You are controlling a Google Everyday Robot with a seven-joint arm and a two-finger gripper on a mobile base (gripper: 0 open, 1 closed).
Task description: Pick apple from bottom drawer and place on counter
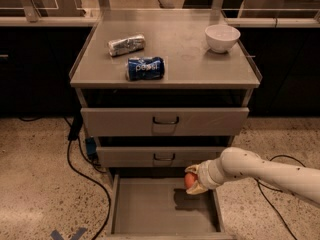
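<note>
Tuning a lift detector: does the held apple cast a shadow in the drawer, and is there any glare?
Camera view: a dark shadow lies on the bottom drawer floor, just below the gripper holding the apple; the counter shows mild sheen at its far end.
</note>
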